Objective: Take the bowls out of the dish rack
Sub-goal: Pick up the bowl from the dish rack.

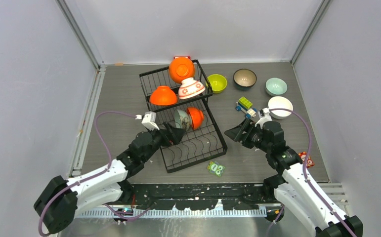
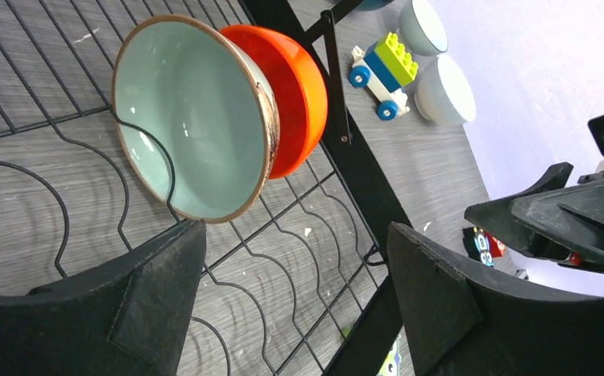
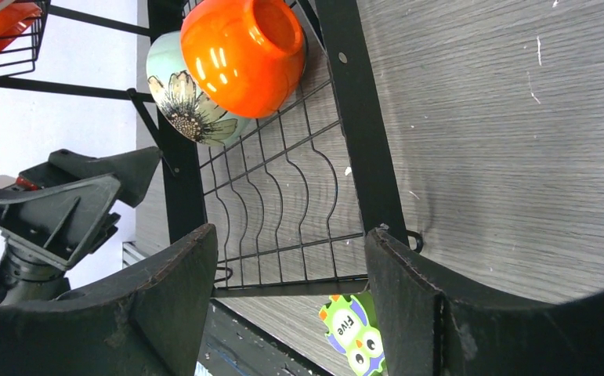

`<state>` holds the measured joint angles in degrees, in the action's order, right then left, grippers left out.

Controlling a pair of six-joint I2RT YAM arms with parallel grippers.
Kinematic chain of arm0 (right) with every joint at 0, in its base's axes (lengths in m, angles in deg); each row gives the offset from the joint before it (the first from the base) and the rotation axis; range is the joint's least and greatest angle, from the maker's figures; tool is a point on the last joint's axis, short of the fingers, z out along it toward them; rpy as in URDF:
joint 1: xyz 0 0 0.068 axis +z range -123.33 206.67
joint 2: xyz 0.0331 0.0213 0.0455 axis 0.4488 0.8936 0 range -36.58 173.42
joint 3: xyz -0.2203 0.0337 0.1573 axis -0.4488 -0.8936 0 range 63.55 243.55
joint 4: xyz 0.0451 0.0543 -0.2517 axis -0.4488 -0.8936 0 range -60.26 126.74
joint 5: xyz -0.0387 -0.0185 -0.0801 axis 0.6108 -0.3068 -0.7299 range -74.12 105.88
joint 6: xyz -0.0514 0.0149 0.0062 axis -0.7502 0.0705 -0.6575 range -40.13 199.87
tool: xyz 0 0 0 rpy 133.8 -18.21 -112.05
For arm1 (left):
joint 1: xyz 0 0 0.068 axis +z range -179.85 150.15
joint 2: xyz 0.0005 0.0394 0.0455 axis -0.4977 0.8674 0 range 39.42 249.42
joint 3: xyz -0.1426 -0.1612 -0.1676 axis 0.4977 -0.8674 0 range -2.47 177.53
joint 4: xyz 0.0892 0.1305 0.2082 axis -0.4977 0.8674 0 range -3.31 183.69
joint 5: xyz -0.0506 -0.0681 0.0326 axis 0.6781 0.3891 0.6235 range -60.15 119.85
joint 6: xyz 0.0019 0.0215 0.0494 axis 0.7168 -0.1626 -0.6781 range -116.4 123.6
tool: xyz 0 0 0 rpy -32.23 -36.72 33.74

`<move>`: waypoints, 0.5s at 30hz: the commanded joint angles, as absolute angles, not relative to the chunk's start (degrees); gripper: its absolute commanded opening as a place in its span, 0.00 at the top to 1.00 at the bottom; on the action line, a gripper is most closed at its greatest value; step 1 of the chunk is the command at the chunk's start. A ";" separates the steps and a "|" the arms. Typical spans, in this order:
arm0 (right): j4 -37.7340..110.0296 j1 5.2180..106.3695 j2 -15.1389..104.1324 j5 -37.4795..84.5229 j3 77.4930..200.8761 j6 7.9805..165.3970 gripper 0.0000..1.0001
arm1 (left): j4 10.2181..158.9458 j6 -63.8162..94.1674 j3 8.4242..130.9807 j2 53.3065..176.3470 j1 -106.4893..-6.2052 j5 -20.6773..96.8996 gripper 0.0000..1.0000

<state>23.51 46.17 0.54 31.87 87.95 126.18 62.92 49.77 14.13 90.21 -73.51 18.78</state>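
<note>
The black wire dish rack [image 1: 198, 148] lies mid-table. Its far section holds two orange bowls [image 1: 181, 69] [image 1: 163, 96] and a white bowl with red flowers [image 1: 191, 88]. Its near section holds a pale mint bowl [image 1: 181, 119] on edge against an orange bowl [image 1: 196, 117]. My left gripper [image 1: 176, 134] is open and empty, just short of the mint bowl [image 2: 189, 117], over the rack wires. My right gripper [image 1: 233, 133] is open and empty beside the rack's right edge [image 3: 357, 117], facing the orange bowl [image 3: 240, 51]. Lime green [image 1: 217, 83], dark brown [image 1: 244, 78], pale mint [image 1: 276, 86] and white [image 1: 280, 106] bowls sit on the table.
A toy block car [image 1: 244, 104] stands between the rack and the white bowl. A green owl card [image 1: 216, 168] lies at the rack's near corner. A small red card [image 1: 307, 159] lies by my right arm. Walls close in three sides.
</note>
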 commanded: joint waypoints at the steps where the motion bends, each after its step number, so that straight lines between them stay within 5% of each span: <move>1: 26.88 46.37 -0.06 31.71 88.05 126.01 0.27 | 52.10 47.83 14.58 94.96 -72.39 21.91 0.14; 15: 23.35 46.36 -1.25 30.13 90.19 124.11 0.28 | 39.29 47.95 16.97 110.39 -68.47 27.47 0.30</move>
